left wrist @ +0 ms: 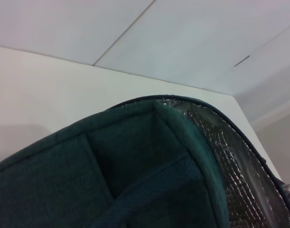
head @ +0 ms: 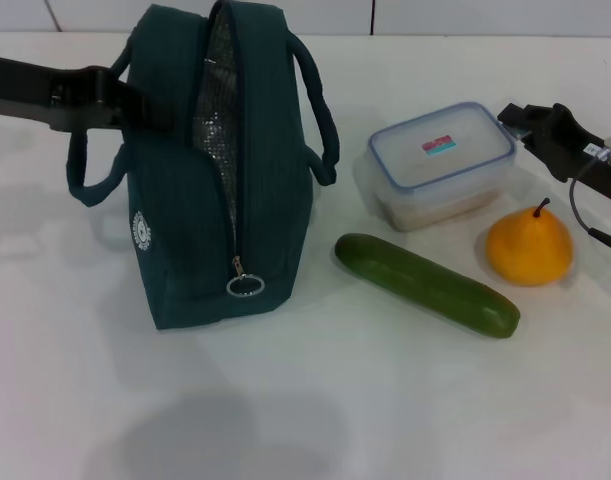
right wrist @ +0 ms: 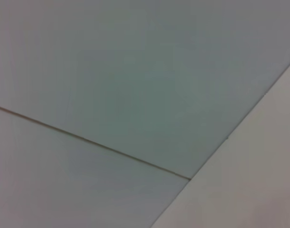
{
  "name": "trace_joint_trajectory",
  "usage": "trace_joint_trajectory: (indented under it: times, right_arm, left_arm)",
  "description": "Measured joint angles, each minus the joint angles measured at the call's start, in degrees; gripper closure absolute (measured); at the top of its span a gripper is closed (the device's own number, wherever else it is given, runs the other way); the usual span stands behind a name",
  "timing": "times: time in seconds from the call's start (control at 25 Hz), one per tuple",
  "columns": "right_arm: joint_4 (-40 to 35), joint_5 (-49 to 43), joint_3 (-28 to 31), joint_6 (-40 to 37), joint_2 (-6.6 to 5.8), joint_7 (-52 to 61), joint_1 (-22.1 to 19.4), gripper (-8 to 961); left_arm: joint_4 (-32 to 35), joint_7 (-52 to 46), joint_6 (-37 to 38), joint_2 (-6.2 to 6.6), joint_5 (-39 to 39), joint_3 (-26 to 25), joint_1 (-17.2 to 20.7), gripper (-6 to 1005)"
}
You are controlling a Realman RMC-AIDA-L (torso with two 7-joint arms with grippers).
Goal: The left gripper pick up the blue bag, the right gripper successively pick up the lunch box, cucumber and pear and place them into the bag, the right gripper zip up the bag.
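The blue bag [head: 180, 230] stands upright on the white table, left of centre, its zip parted and silver foil lining showing. My left gripper [head: 135, 105] reaches in from the left against the bag's upper side, above the drooping handle. The lower half of the left wrist view is filled by the blue bag [left wrist: 135, 180] from very close. To the right of the bag sits the lunch box [head: 440, 160]. The cucumber [head: 425, 283] lies slanted in front of it, and the pear [head: 528, 248] stands beside the cucumber's right end. My right gripper [head: 535, 118] hovers nearly closed just right of the lunch box, holding nothing.
The ring zip pull [head: 245, 286] hangs low on the bag's near end. A thin cable [head: 585, 205] loops off my right arm above the pear. A panelled wall [right wrist: 135, 71] runs along the table's back edge. Bare table [head: 335, 400] stretches across the front.
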Motion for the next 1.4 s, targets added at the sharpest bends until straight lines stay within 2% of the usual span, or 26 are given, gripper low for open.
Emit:
trace_joint_trajectory:
  times: [0.24, 0.52, 0.6, 0.88, 1.12, 1.4]
  right_arm:
    - [0.0, 0.56, 0.25, -2.0, 0.01, -1.9, -0.62, 859]
    - [0.01, 9.27, 0.43, -10.91, 0.0, -6.27, -3.75, 859]
    - [0.12, 12.44, 0.53, -15.68, 0.0, -6.38, -4.67, 859]
    - [0.38, 16.78, 0.5, -24.48, 0.0, -4.4, -4.83, 859]
    - [-2.02, 18.43, 0.07, -30.0, 0.0, -0.24, -2.97, 859]
    - [-2.86, 18.93, -1.84, -32.01, 0.0, 3.73, 3.77, 859]
  left_arm:
    - [0.07, 0.12, 0.0, 0.0, -0.55, 0.1, 0.28, 958]
    - [0.04, 0.77, 0.0, 0.0, -0.59, -0.07, 0.75, 957]
    - [-0.27, 1.02, 0.0, -0.06, -0.62, -0.14, 0.96, 957]
    - [-0.71, 1.33, -0.01, -0.38, -0.64, 0.05, 1.24, 957]
    - [-0.91, 1.12, 0.04, -0.48, -0.77, 0.07, 0.88, 956]
    - [-0.98, 0.73, 1.57, -0.64, -1.88, 0.3, 0.06, 956]
